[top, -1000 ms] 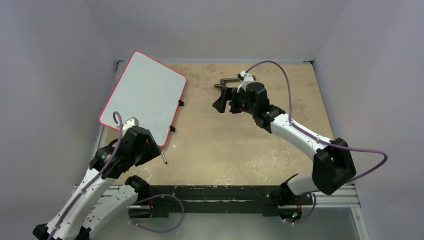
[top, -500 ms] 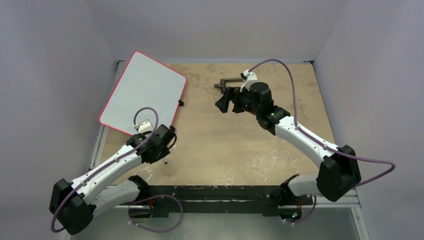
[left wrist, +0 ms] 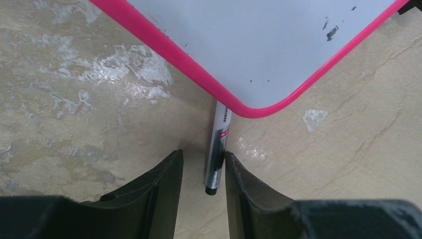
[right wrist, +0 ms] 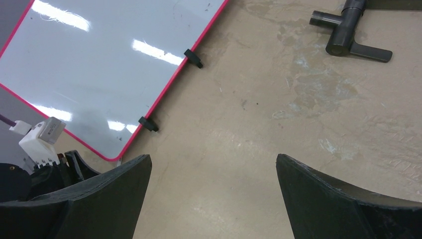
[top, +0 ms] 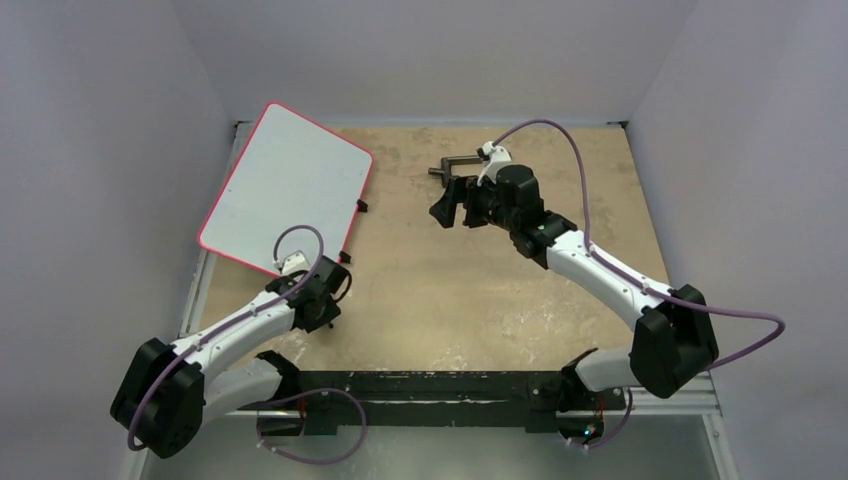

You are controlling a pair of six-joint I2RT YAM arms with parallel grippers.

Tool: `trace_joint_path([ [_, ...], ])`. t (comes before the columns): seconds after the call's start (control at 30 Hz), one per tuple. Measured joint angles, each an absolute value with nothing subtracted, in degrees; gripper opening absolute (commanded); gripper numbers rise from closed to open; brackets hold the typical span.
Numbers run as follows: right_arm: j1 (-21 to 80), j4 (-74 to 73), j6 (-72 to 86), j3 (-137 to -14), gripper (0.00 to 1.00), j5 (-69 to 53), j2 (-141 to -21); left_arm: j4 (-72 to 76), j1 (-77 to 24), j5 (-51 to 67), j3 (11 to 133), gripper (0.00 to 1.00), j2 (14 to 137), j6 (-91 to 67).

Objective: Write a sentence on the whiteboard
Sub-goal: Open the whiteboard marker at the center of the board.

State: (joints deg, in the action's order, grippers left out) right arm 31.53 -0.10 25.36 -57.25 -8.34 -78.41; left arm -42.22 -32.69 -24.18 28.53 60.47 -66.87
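Observation:
The whiteboard (top: 285,190) lies at the table's far left, white with a red rim, and overhangs the left edge. Its face (left wrist: 259,45) is blank except for small black specks; no sentence is in view. A silver and black marker (left wrist: 218,144) lies on the table, its far end under the board's near corner. My left gripper (left wrist: 203,153) is low over it with the jaws narrowed around it. The right finger (left wrist: 239,184) touches the marker, and a gap remains on the left. My right gripper (top: 445,205) hovers wide open and holds nothing, above mid-table.
A dark metal clamp-like handle (top: 455,165) lies at the back centre, also seen in the right wrist view (right wrist: 348,40). Two small black clips (right wrist: 193,58) stick out from the board's right edge. Grey walls close in the left, the right and the back.
My left arm has lowered over the marker by the board's near corner, and its jaws have narrowed around the marker. The right arm has barely shifted.

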Motion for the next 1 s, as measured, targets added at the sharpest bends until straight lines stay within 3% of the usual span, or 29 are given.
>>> trace_joint_path([
  [0.23,31.5,-0.1,25.4,-57.3,0.99,-8.6,-80.4,-38.7,-30.8,-23.6,27.6,0.21,61.7,-64.7],
  [0.43,31.5,-0.2,25.4,-57.3,0.99,-8.7,-80.4,-37.8,-30.8,-23.5,28.2,0.00,62.9,-63.9],
  [0.67,31.5,-0.3,25.2,-57.3,0.99,-8.7,-80.4,-38.0,-30.8,-23.0,27.7,0.00,61.3,-64.9],
  [1.0,31.5,-2.8,24.3,-57.3,0.99,-8.5,-80.1,-45.4,-37.4,-20.6,25.5,0.00,44.9,-72.2],
])
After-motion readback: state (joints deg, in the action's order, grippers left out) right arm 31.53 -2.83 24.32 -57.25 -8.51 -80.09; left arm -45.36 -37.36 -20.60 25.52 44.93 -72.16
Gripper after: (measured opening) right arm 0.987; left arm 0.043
